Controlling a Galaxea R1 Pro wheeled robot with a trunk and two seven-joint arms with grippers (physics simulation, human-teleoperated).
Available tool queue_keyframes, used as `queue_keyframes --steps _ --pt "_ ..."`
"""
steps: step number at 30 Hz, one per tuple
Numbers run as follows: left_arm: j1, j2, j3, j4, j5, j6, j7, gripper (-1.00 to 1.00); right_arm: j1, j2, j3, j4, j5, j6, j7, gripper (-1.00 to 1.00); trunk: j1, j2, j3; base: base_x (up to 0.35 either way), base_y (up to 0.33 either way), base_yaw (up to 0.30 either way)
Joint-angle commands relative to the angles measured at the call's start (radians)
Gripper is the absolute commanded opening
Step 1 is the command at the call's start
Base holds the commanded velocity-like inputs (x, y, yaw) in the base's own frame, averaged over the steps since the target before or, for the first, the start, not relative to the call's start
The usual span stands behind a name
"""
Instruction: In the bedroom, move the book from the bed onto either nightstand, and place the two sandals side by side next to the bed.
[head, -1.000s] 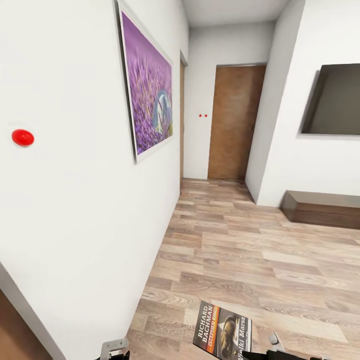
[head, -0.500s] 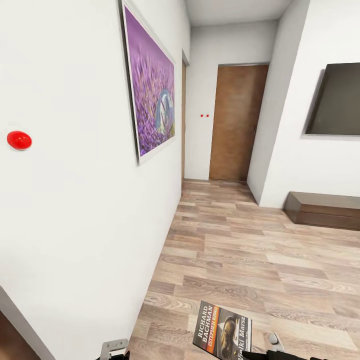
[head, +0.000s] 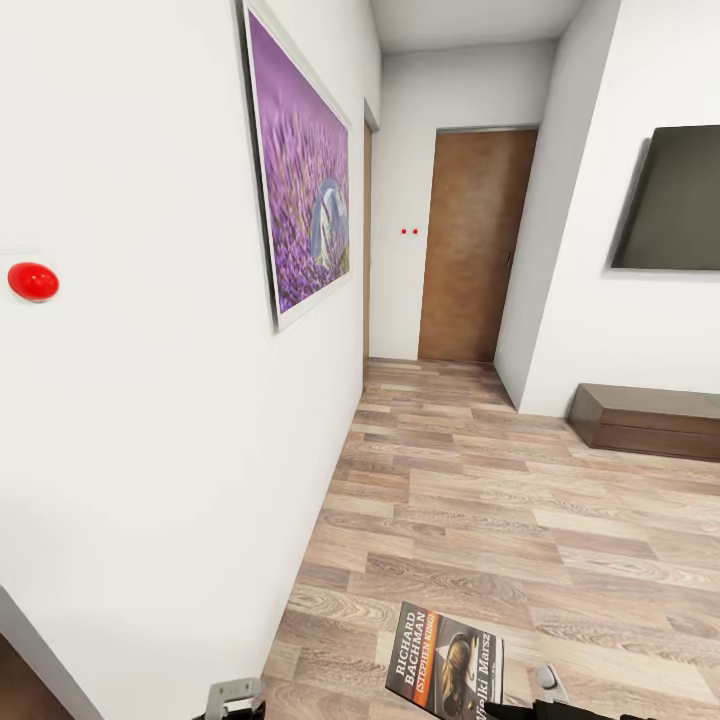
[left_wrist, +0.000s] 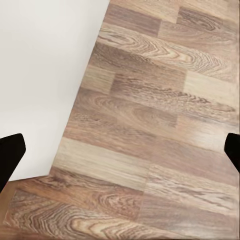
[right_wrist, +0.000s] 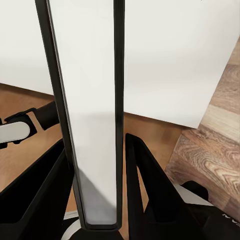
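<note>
We carry the book (head: 445, 663) upright over the wood-plank floor (head: 520, 500), its edge clamped between the two fingers of our right pincer (right_wrist: 97, 220). It looks thin, light and a little floppy, so we judge a firm hold near the spine safest. Our left pincer (left_wrist: 120, 150) hangs spread wide, holding nothing.

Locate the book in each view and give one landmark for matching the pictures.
Head view: the book stands at the bottom edge, right of centre, cover facing the camera.
Left wrist view: no book here, just plank floor and white wall.
Right wrist view: the book is seen edge-on, running up between the right gripper fingers.
Shared landmark: the wood-plank floor meeting the white wall.
</note>
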Motion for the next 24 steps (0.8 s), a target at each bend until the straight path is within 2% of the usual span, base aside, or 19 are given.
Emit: queue_keyframes --steps 1,3,6,15,24 --pt "-0.001 0.000 -0.005 0.002 0.011 -0.004 -0.031 1.00 -0.001 -0.001 0.008 0.000 -0.011 0.011 0.002 -1.00 0.000 -0.001 -0.001 0.002 0.000 0.000" --pt "-0.001 0.001 -0.005 0.002 0.011 -0.003 -0.075 1.00 -0.001 -0.001 0.008 0.000 -0.011 0.011 0.002 -1.00 0.000 -0.001 -0.001 0.001 0.000 0.000" --pt "-0.001 0.001 -0.005 0.002 0.011 -0.003 -0.100 1.00 -0.001 -0.001 0.008 0.000 -0.011 0.011 0.002 -1.00 0.000 -0.001 -0.001 0.000 0.000 0.000" --pt "-0.001 0.001 -0.005 0.002 0.011 -0.003 -0.108 1.00 -0.001 -0.001 0.008 0.000 -0.011 0.011 0.002 -1.00 0.000 -0.001 -0.001 0.017 0.000 0.000" --pt "-0.001 0.001 -0.005 0.002 0.011 -0.003 -0.107 1.00 -0.001 -0.001 0.008 0.000 -0.011 0.010 0.002 -1.00 0.000 -0.001 -0.001 0.167 0.000 0.000"
